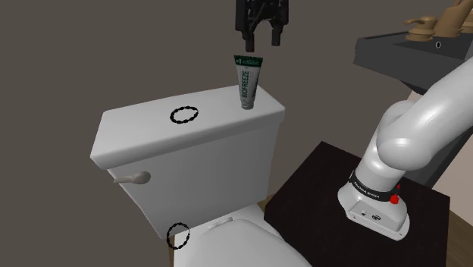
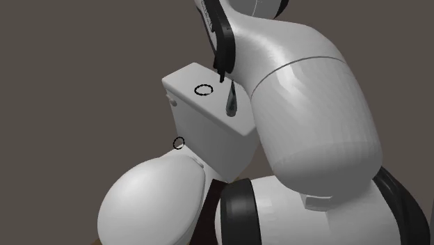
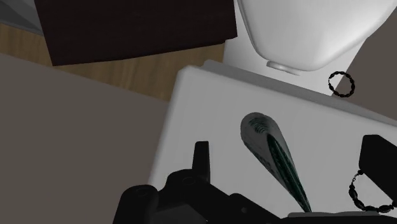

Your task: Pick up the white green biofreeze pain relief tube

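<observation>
The white and green Biofreeze tube [image 1: 247, 82] stands upright on its cap at the right end of the white toilet tank lid [image 1: 144, 121] in the shoulder view. My black gripper [image 1: 261, 36] hangs open just above the tube's crimped top without touching it. From the second exterior view, the gripper [image 2: 222, 74] sits over the tube [image 2: 231, 101], partly behind the arm. Looking down from the wrist, the tube [image 3: 272, 151] lies between my spread fingers [image 3: 201, 156], nearer neither by much, and the gripper [image 3: 291, 156] holds nothing.
Two small black rings show, one on the tank lid [image 1: 183, 114] and one by the toilet seat [image 1: 177, 236]. A flush handle [image 1: 130, 177] sticks out of the tank front. The dark stand [image 1: 326, 182] is at lower right and a dark counter [image 1: 402, 57] at upper right.
</observation>
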